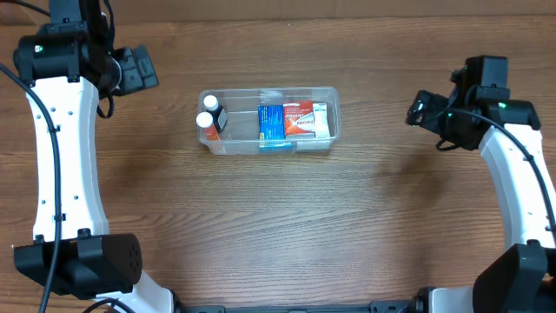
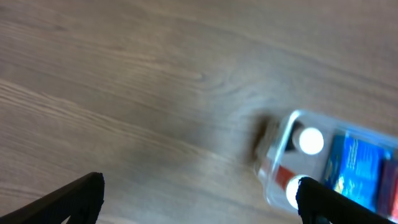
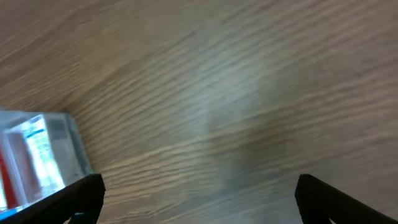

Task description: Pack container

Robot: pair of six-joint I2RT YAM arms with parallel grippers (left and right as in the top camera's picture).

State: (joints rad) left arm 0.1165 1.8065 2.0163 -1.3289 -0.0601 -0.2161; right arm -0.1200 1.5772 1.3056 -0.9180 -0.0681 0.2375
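The clear plastic container (image 1: 330,94) stands on the table at the upper middle. Inside it are two white-capped bottles (image 1: 208,113) at the left end, a blue box (image 1: 271,124) in the middle and a red and white box (image 1: 304,120) at the right. My left gripper (image 1: 139,71) is open and empty, up at the far left, well away from the container. My right gripper (image 1: 421,109) is open and empty to the right of it. The left wrist view shows the container (image 2: 273,158) at lower right, the right wrist view shows its corner (image 3: 71,140) at the left.
Wooden table (image 1: 278,217) all around. Arm bases stand at the lower left (image 1: 78,265) and lower right (image 1: 517,278) corners.
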